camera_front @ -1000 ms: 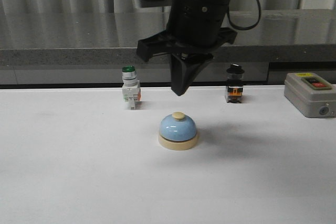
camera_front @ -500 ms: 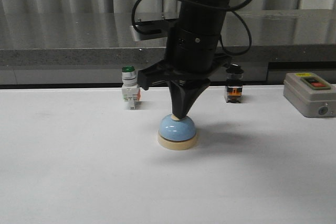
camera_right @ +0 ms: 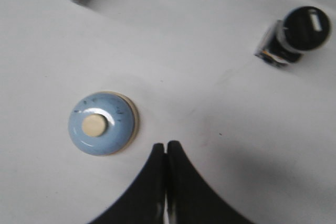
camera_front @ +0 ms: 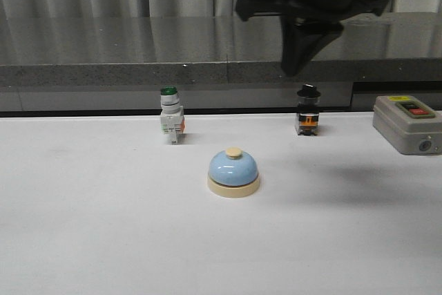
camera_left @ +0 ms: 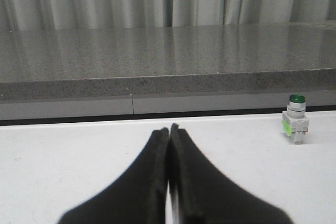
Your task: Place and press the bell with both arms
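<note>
light-blue bell (camera_front: 233, 168) with cream button, green-capped white switch (camera_front: 170, 115)

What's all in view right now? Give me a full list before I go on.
bell: one, light blue dome with cream base and button, mid-table, nothing touching it.
green-capped switch: one, white body, behind the bell to the left.
black-knobbed switch: one, black with orange, behind the bell to the right.
control box: one, grey with coloured buttons, at the table's right edge.
table: one, white.
counter: one, grey, behind the table.
right hand: black, shut, raised above the black-knobbed switch.
left hand: black, shut, held well above the table.
</note>
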Tool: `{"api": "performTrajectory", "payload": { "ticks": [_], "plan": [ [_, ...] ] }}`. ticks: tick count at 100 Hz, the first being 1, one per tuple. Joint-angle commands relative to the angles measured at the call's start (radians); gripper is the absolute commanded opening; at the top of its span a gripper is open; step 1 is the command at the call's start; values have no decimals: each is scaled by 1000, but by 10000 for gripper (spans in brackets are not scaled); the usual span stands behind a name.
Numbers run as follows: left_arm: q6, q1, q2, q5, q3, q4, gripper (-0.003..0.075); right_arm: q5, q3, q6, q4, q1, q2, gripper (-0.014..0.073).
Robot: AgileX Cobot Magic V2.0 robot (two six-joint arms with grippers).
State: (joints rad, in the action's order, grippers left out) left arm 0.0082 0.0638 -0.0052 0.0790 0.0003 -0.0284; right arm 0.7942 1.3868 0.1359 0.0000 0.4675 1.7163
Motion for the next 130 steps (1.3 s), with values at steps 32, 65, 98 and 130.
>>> {"api": "performTrajectory", "payload": {
  "ticks": [32,65,98,130],
  "plan": [
    [-8,-2,-34,-79,23,-9,-19,-78,-259,16,-12,-236,-356,-68],
    [-8,-2,-34,-79,23,-9,-19,-109,-516,16,-13,-421,-652,-68],
    [-8,-2,-34,-79,23,-9,-19,-221,-755,16,-13,-476,-949,-68],
    [-8,-2,-34,-79,23,-9,-19,-333,-935,16,-13,-476,-1225,-68]
  ]
}}
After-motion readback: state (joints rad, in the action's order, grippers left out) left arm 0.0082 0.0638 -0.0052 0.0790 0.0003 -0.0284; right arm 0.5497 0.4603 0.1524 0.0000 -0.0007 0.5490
